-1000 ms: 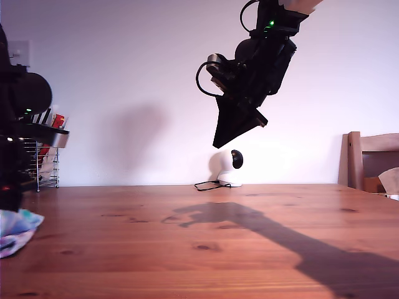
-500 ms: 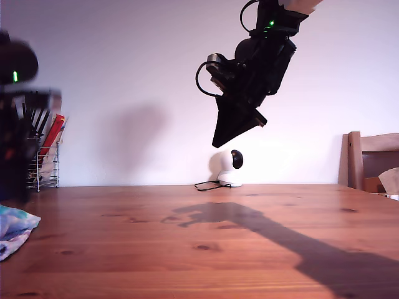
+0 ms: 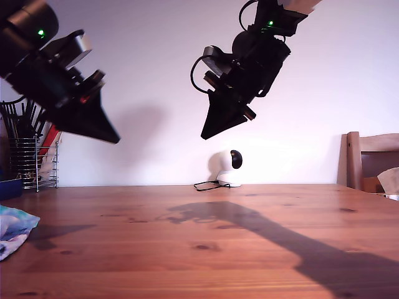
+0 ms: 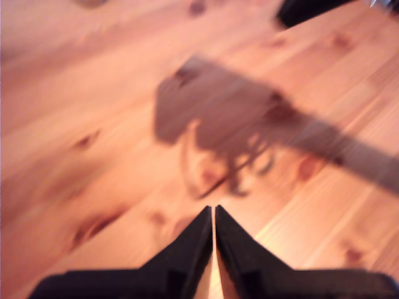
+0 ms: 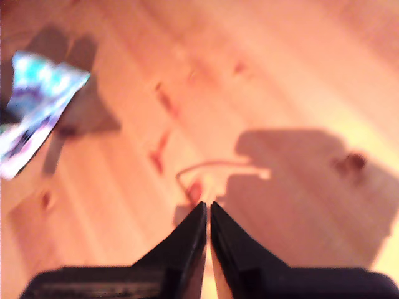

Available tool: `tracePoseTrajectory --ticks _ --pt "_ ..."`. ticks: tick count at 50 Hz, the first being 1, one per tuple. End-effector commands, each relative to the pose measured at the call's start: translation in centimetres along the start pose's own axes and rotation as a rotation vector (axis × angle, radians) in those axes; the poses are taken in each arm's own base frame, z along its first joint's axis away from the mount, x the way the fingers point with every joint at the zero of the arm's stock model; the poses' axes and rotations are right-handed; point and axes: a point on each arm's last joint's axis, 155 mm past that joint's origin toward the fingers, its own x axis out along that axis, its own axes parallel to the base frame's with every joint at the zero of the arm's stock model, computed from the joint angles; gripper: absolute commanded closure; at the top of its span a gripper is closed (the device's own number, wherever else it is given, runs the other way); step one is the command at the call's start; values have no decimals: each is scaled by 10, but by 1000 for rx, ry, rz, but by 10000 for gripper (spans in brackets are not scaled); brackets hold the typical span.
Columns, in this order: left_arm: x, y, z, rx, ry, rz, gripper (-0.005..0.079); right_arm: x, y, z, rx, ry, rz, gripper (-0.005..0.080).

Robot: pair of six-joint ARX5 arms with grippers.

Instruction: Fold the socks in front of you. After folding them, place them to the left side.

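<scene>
While the folded turquoise patterned socks (image 3: 14, 227) are lying on the brown knotty wooden tabletop (image 3: 206, 243), my first gripper (image 4: 214, 215) and my second gripper (image 5: 207, 210) are hovering above, jaws pressed together, gripping nothing.

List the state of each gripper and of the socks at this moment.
my first gripper: shut, empty, raised above the table.
my second gripper: shut, empty, raised above the table.
socks: lying bunched on the table at the exterior view's left edge, in neither gripper.
</scene>
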Motion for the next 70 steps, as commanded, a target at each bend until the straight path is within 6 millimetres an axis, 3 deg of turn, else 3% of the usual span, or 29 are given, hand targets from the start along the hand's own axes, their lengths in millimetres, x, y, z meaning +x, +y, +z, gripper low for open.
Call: tracePoseTrajectory --ticks 1,10,26,40,48,59,70 --pt "3 -4 1 10 -19 -17 762 4 5 10 -14 -27 1 764" --pt "3 -13 25 52 -108 -51 762 9 10 25 -17 -68 -16 764" --pt "0 -32 29 66 -133 -157 762 18 22 25 -50 -26 -69 764" --pt "1 -39 36 74 -157 -172 762 -28 23 42 -74 -67 -151 764" --pt "2 -48 45 58 -185 -191 762 -57 13 51 -52 -113 -202 764" --pt "4 -60 53 76 -213 -209 762 -70 -4 48 -11 -119 -241 764" --pt "3 -61 56 58 -221 -215 762 -69 -22 56 -4 -157 -321 764"
